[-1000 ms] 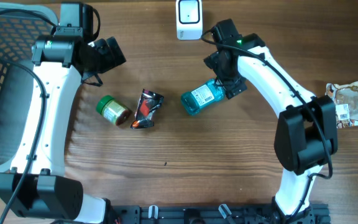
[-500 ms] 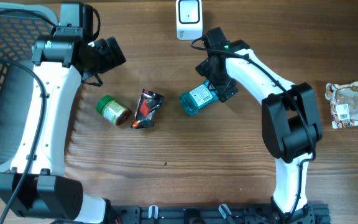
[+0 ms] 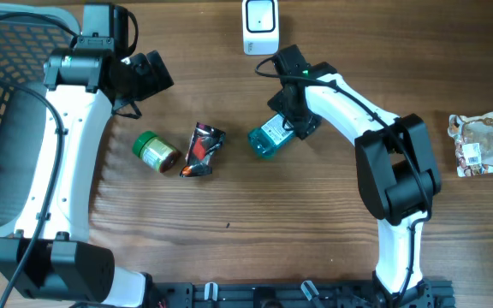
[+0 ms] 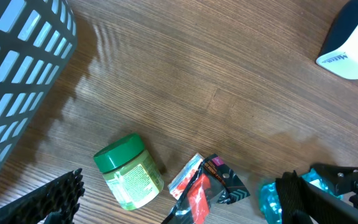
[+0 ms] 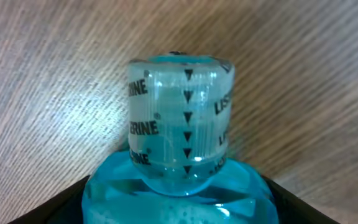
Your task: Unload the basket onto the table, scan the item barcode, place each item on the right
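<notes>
Overhead view: the clear blue plastic mouthwash bottle (image 3: 268,139) lies on its side on the brown wooden counter (image 3: 315,222), near the white box-shaped barcode scanner (image 3: 260,26) but apart from it. The right fingers (image 5: 42,214) flank the bottle's shoulders; whether they grip it cannot be told. The left fingers (image 4: 61,198) stand wide, holding nothing, clear of the green-lidded round jar (image 3: 156,151) and the crumpled black-and-red foil packet (image 3: 202,150). A grey plastic mesh basket (image 3: 7,51) sits at the counter's left edge.
</notes>
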`<state>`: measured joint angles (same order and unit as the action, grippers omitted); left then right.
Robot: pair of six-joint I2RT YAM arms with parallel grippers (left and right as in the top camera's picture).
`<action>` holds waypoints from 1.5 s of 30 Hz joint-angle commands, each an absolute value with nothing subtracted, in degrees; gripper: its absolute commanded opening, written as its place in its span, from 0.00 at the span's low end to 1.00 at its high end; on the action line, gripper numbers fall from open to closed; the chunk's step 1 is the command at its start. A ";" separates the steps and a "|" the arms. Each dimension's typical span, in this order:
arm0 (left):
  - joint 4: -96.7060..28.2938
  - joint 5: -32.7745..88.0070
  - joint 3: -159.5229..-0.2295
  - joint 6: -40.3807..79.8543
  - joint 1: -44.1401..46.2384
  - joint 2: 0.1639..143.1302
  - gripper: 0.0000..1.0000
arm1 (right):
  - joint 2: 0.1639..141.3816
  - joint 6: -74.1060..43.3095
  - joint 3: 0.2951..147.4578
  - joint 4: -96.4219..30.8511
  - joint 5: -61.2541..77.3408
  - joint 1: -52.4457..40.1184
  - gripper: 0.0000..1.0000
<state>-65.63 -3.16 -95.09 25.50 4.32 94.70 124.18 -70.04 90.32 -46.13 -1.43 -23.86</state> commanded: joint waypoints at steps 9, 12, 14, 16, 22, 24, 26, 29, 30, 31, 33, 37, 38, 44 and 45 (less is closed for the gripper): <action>-65.65 -3.92 -94.94 24.21 4.05 94.50 1.00 | 115.74 -59.92 91.13 -50.54 -3.46 -23.92 0.71; -65.63 -3.92 -94.94 24.18 4.05 94.50 1.00 | 112.49 -57.25 91.13 -51.90 -4.99 -23.94 0.71; -65.63 -3.92 -94.94 24.18 4.05 94.50 1.00 | 111.39 -53.56 91.15 -51.70 -7.42 -23.94 0.71; -65.65 -3.92 -94.94 24.21 4.05 94.50 1.00 | 111.09 -48.36 91.15 -51.68 -8.93 -23.94 0.71; -65.63 -3.92 -94.94 24.21 4.05 94.50 1.00 | 110.87 -38.54 91.18 -51.75 -12.47 -23.94 0.72; -65.63 -3.92 -94.94 24.21 4.05 94.50 1.00 | 109.91 -37.52 91.18 -51.68 -12.47 -23.94 0.71; -65.65 -3.92 -94.94 24.21 4.05 94.50 1.00 | 107.94 -37.54 91.18 -51.51 -12.73 -23.94 0.72; -65.63 -3.92 -94.94 24.21 4.05 94.50 1.00 | 104.71 -37.39 91.18 -51.53 -13.56 -23.94 0.72; -65.65 -3.92 -94.94 24.21 4.05 94.50 1.00 | 103.57 -37.01 91.18 -51.51 -13.54 -23.94 0.73; -65.63 -3.92 -94.94 24.18 4.05 94.50 1.00 | 103.00 -37.04 91.18 -51.48 -13.54 -23.94 0.73; -65.63 -3.92 -94.94 24.21 4.05 94.50 1.00 | 102.74 -37.08 91.18 -51.90 -13.50 -23.94 0.73; -65.65 -3.92 -94.94 24.21 4.05 94.50 1.00 | 102.74 -37.10 91.18 -52.36 -13.50 -23.94 0.73; -65.63 -3.92 -94.94 24.21 4.05 94.50 1.00 | 102.74 -37.10 91.18 -52.38 -13.50 -23.94 0.73; -65.63 -3.92 -94.94 24.21 4.05 94.50 1.00 | 102.76 -37.71 87.55 -50.94 -13.50 -23.94 0.76; -65.63 -3.92 -94.94 24.21 4.05 94.50 1.00 | 102.76 -37.74 86.59 -50.54 -13.28 -23.94 0.76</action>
